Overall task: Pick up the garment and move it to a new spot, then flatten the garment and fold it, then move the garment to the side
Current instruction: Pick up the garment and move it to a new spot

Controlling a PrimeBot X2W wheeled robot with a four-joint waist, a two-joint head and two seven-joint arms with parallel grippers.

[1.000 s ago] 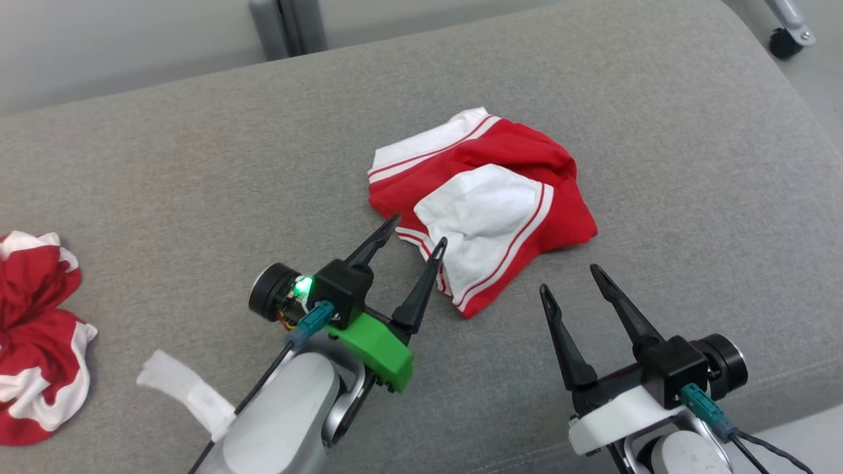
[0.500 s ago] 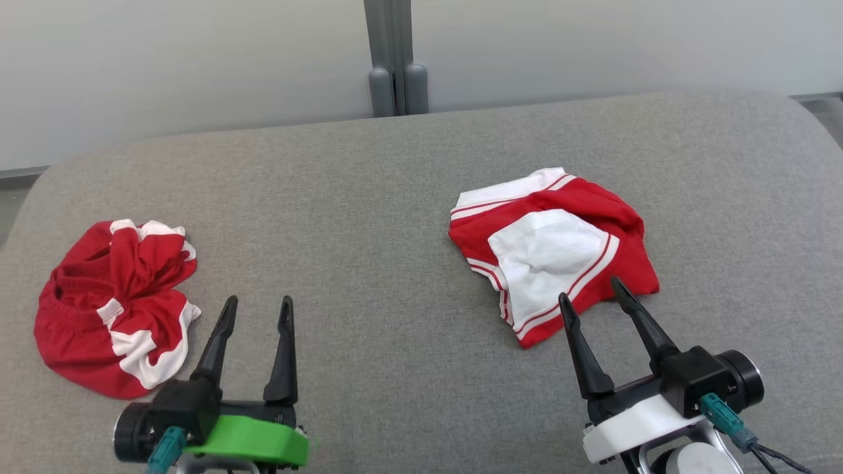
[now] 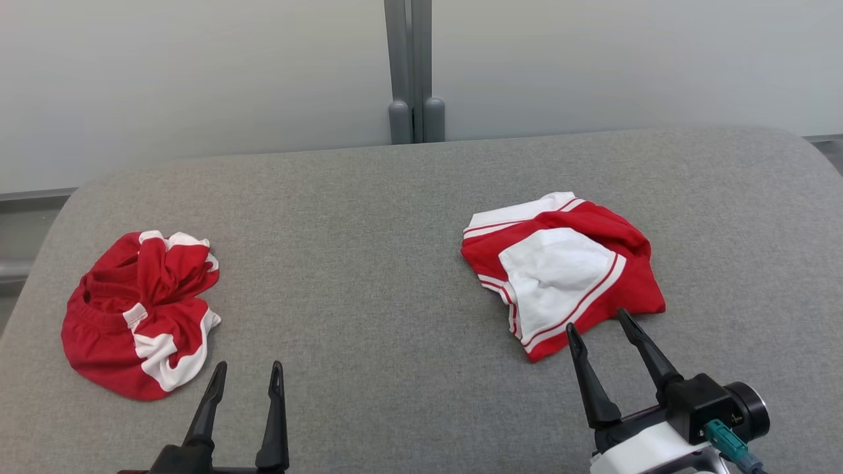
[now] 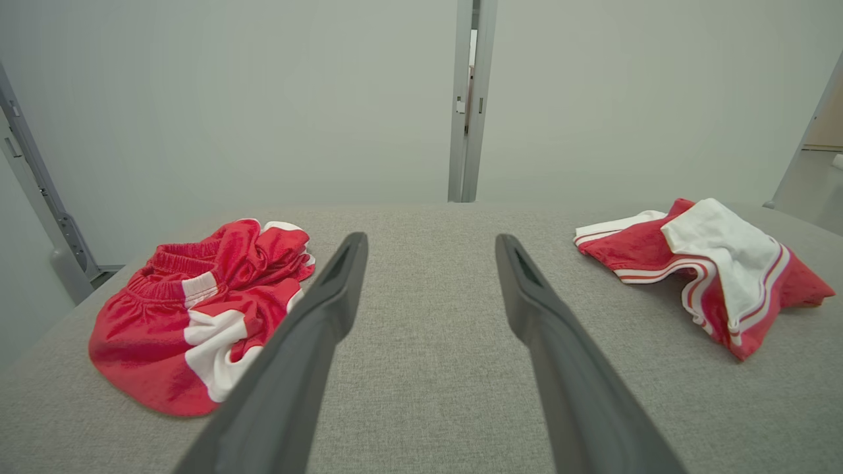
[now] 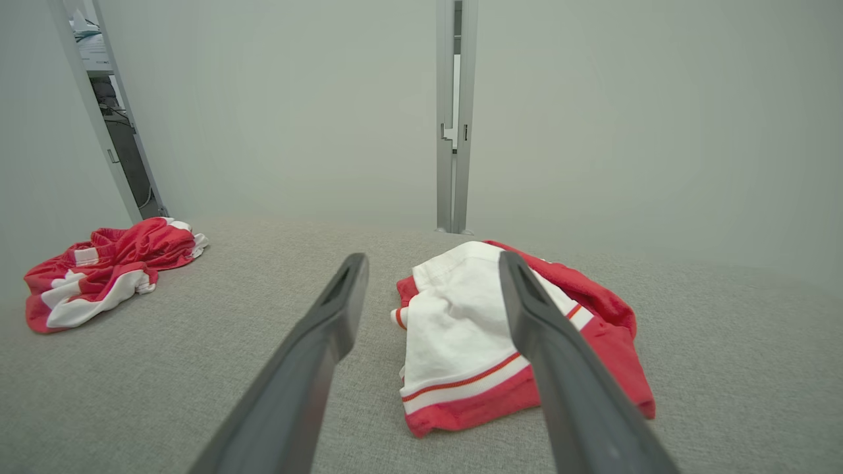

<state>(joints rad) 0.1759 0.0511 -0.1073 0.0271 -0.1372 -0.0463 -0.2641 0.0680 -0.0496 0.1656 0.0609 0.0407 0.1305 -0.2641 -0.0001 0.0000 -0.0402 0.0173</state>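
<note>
Checking the right-hand garment (image 3: pixel 560 270) first: sits right of centre on the grey cushion (image 3: pixel 369 250), with the white panel on top, red edges showing and striped hems out of line. Reads as loosely crumpled, not yet folded, with some bunching in the upper red layer. Lies just ahead of the right gripper (image 3: pixel 596 319), with the tips at its near edge; cannot tell whether touching or hovering. Jaws spread wide there, holding nothing.

Then the more crumpled garment (image 3: pixel 138 316): sits far left on the cushion, well apart from the other one, balled up with waistband and white patches twisted together. Looks untouched by any step, so not moved, flattened or folded.

Left gripper (image 3: pixel 249 364) low at the near edge, just right of that heap, with fingers apart, empty and clear of the fabric.

Judging from this: first piece not yet flattened or folded, second piece at zero. Remaining: pick, move to the bare middle of the cushion, spread, fold, slide aside.
</note>
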